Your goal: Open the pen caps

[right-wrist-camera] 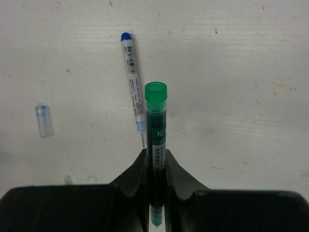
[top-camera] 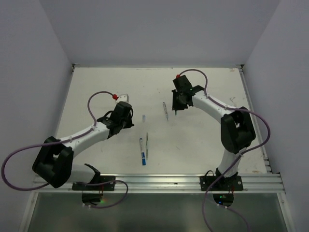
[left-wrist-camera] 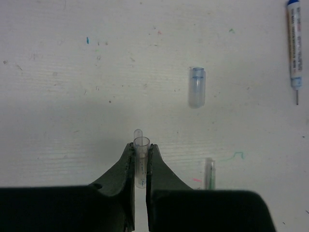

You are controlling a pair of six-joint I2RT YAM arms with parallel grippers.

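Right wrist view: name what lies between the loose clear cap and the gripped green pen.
A slim white blue-ended pen, beside the green pen, in the right wrist view.

Cap (left-wrist-camera: 141, 159) clear glossy plastic, pen (right-wrist-camera: 156, 104) glossy green plastic, left gripper (left-wrist-camera: 141, 148) matt blk plastic, table (left-wrist-camera: 58, 96) matt wht, scuffed.
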